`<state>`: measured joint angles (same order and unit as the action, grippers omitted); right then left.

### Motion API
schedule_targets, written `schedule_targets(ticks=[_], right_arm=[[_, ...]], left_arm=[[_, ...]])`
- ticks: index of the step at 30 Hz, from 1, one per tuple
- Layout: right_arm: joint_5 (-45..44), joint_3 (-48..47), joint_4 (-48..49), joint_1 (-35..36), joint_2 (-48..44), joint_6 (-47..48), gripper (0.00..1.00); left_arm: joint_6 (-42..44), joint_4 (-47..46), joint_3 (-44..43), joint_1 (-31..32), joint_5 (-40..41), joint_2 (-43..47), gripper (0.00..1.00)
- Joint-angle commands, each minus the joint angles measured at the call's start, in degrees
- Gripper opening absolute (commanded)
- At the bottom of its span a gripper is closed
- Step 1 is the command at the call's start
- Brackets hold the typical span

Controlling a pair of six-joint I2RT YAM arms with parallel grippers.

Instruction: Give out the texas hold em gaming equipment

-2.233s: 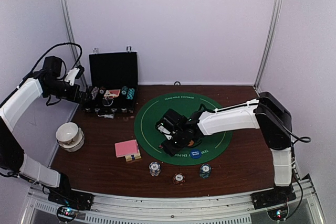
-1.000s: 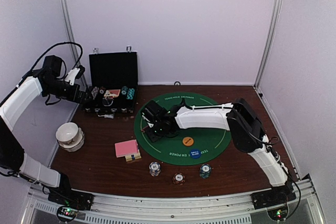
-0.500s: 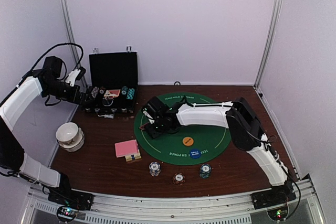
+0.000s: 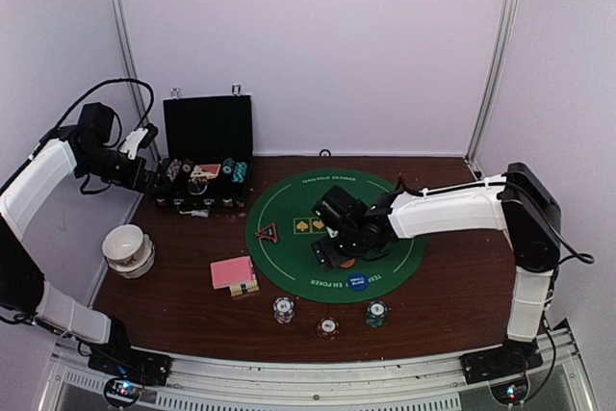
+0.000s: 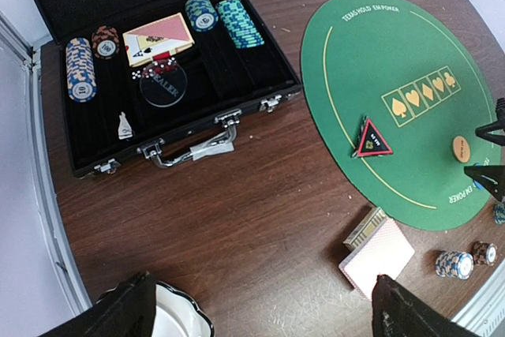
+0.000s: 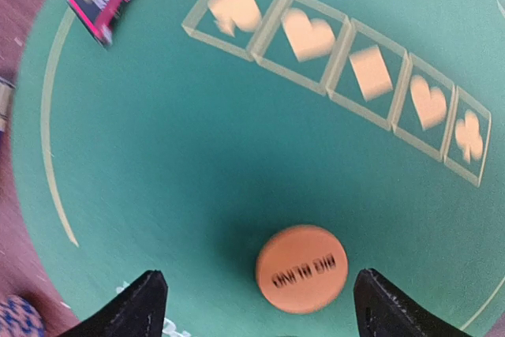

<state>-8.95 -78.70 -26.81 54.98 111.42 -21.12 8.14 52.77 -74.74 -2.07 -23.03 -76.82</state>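
Note:
A red-edged triangle marker (image 4: pixel 267 232) lies on the left side of the green round mat (image 4: pixel 289 197). My right gripper (image 4: pixel 338 249) hovers open over the mat's middle. In the right wrist view its jaws (image 6: pixel 256 305) stand wide with the orange "BIG BLIND" button (image 6: pixel 302 268) lying flat between them, untouched. The blue button (image 4: pixel 358 283) sits nearer the mat's front edge. Pink-backed cards (image 4: pixel 232 272) lie left of the mat. Three chip stacks (image 4: pixel 283 310) (image 4: pixel 328 327) (image 4: pixel 375 314) stand along the front. My left gripper (image 5: pixel 256 321) hangs open and empty by the case.
The black hinged case (image 4: pixel 205 156) stands open at the back left, holding chip rows, cards and a dealer disc (image 5: pixel 162 87). A white bowl (image 4: pixel 128 247) sits near the left table edge. Printed suit boxes (image 6: pixel 339 69) cross the mat.
My right gripper opened and left the triangle marker on the mat's left side. It then swung right and nearer, over the orange button. The left arm has stayed put.

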Motion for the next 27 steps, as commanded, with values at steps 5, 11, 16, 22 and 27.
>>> schedule_targets(ticks=[5, 11, 16, 22, 27], right_arm=[[-2.3, 10.7, 0.7, 0.0, -5.1, -7.6, 0.85], [-0.6, 11.8, 2.3, -0.2, -3.6, -9.3, 0.72], [0.6, 11.2, 3.2, -1.6, -2.0, -10.1, 0.60], [2.5, 11.4, 4.8, -4.3, -1.1, -10.7, 0.53], [3.5, 10.4, 5.2, -4.9, 0.2, -10.1, 0.46]], left_arm=[[1.2, 0.9, -2.2, -0.4, -1.3, 0.8, 0.98], [1.1, 1.2, -2.5, -0.4, -1.5, 1.1, 0.98], [0.9, 1.2, -2.8, -0.4, -1.7, 1.0, 0.98], [0.6, 1.2, -3.2, -0.4, -1.8, 0.9, 0.98], [0.6, 1.3, -3.3, -0.4, -1.7, 0.9, 0.98]])
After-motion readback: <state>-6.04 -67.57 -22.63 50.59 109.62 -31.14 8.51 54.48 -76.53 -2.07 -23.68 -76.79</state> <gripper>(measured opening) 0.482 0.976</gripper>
